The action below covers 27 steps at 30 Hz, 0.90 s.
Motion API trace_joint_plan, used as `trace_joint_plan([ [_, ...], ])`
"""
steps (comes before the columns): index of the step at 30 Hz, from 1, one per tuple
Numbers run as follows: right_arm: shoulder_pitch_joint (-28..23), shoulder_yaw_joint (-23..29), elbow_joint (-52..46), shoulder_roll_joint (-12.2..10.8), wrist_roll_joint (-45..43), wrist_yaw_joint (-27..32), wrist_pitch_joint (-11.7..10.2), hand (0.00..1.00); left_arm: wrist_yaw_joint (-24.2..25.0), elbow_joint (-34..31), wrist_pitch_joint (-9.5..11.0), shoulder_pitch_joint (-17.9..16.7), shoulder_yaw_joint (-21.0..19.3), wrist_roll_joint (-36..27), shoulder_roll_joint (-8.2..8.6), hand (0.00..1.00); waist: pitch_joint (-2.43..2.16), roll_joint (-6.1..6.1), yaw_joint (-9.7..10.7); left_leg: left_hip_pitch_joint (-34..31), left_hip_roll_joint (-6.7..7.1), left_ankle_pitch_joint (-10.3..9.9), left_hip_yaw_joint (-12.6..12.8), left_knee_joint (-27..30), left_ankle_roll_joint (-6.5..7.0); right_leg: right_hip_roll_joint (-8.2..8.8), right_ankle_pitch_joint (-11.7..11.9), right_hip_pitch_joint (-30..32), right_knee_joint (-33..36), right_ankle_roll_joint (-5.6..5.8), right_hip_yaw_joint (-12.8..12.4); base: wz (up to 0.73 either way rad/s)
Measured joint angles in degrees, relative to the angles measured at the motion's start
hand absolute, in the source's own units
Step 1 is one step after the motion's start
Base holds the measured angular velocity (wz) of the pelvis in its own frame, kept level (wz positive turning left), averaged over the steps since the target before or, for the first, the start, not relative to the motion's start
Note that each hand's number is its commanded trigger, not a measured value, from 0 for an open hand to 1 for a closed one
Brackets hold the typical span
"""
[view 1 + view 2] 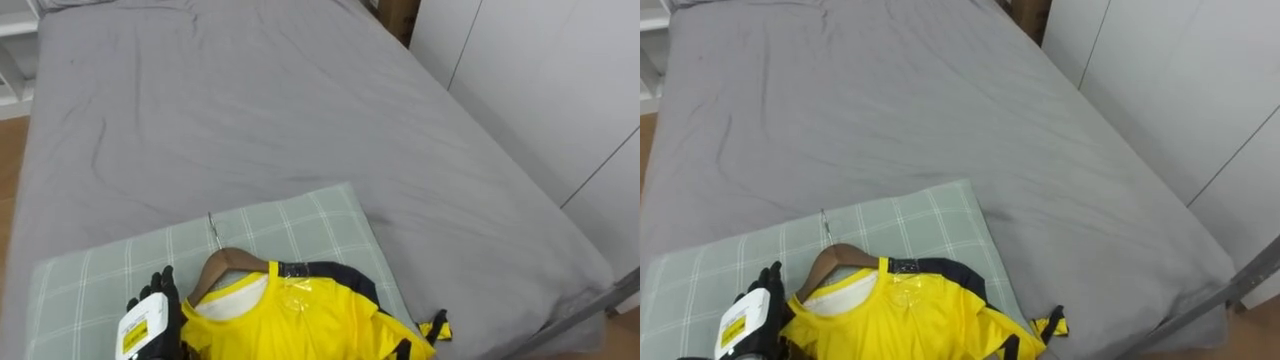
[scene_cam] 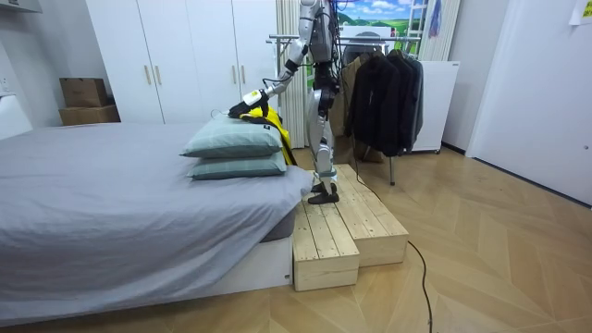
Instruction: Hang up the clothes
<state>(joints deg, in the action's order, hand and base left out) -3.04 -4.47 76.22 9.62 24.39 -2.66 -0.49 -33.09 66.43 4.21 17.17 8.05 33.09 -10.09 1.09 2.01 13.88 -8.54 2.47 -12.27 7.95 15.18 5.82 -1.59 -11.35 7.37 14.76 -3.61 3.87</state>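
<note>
A yellow shirt with dark trim lies on a wooden hanger on top of a pale green checked pillow. The hanger's thin metal hook points up the bed. My left hand comes in from the lower left and sits against the shirt's left shoulder, at the hanger's left end. In the room view the same arm stretches from my body to the shirt on the stacked pillows, with my left hand over it.
The grey bed stretches ahead, with white wardrobe doors along its right. I stand on a wooden platform at the bed's foot. Behind me a rack holds dark clothes.
</note>
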Motion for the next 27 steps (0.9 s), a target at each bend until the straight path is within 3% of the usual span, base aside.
trace_joint_plan([
  [8, 0.4, -1.1, 0.0, -0.2, 0.3, 0.0, -0.8, 0.00, 0.0, 2.7, 0.4, 1.9, 0.1, -3.7, -0.29, 0.00, 0.00, 0.00, -0.1, -0.9, -0.04, 0.0, 0.1, 0.3, 0.01, 0.03, 0.0, 0.7, 0.0, -0.01, 0.0, 0.00],
  [27, 1.8, -3.3, 0.5, -0.2, 0.3, -0.5, -0.8, 0.00, 1.7, 4.7, 0.0, 3.3, 1.5, -3.7, -1.27, 0.00, 0.23, 0.39, 0.1, -1.8, -0.16, 0.0, 1.4, 0.3, 0.03, -0.02, 0.0, 1.8, 0.0, -0.01, -0.7, -0.02],
])
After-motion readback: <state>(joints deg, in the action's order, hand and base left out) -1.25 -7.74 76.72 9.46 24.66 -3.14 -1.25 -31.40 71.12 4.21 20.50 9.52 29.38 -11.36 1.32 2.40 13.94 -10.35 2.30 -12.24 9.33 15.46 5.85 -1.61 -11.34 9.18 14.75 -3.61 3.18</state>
